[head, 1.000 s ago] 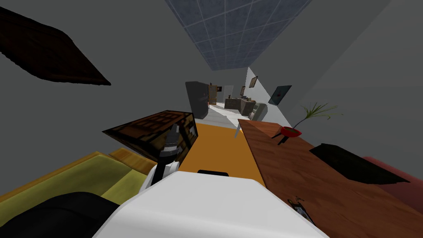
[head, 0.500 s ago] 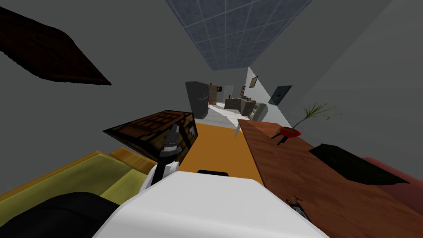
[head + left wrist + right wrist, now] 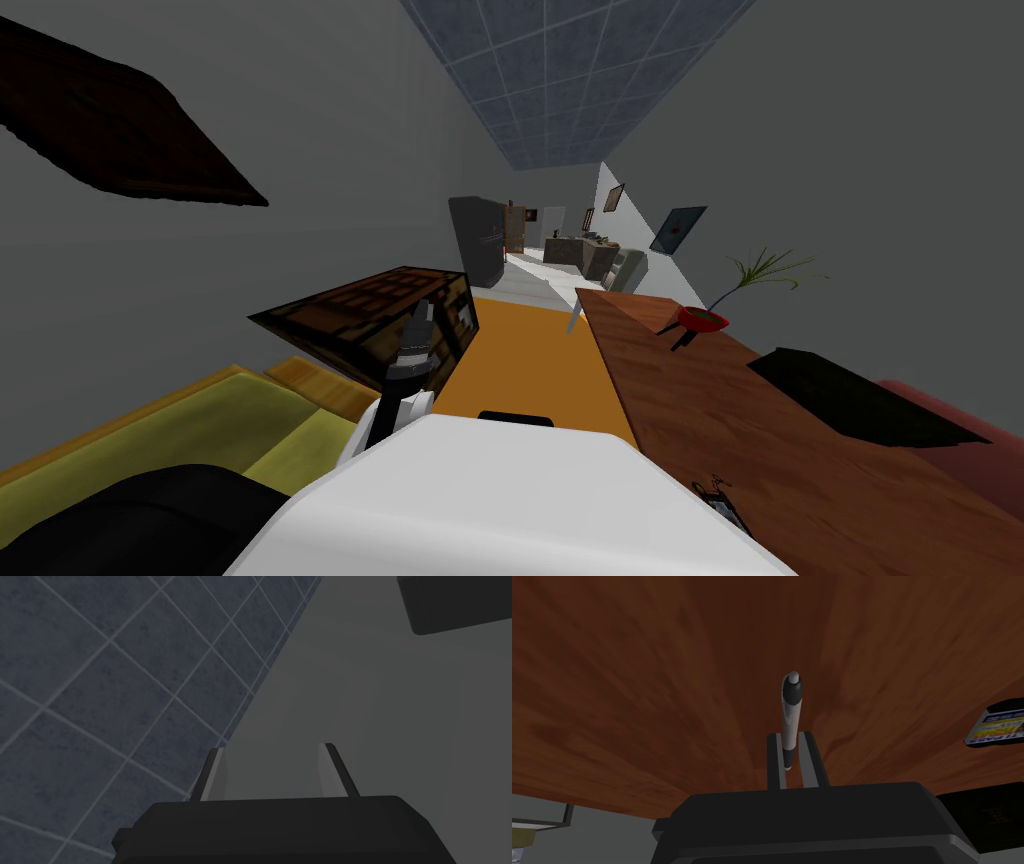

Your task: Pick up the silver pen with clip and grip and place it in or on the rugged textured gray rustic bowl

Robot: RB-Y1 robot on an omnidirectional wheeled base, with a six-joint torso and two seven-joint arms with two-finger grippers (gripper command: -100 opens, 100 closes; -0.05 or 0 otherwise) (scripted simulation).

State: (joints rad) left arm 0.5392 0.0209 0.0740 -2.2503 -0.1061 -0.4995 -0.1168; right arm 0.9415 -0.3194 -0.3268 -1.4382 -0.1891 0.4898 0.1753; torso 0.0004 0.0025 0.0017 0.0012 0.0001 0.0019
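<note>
Your right pincer [image 3: 789, 736] is clamped on the pen [image 3: 790, 708]. Its two blades stand close together and press the pen's sides at the short black band near its lower end. The pen is pale silver-white, with a longer black section and a rounded grey nub at its far end. Most of its length sticks out past the blade tips, pointing at the brown wooden surface [image 3: 637, 676]. You cannot tell from these views whether the far end touches the surface or hangs just off it.

A small card with yellow and blue print [image 3: 998, 724] lies on the surface off to one side, apart from the pen. In the head view, the right pincer sits low at the near end of the surface.

Farther along the surface stands a red bowl with a thin green plant [image 3: 703, 319], well apart from the pen. A flat black shape [image 3: 860, 398] lies on the side of the surface away from the orange rug [image 3: 530, 360].

Your left pincer [image 3: 272, 748] has its blades apart and parallel. The left arm is raised on the other side of the rug from the surface, in front of a dark wooden cabinet [image 3: 370, 315].
</note>
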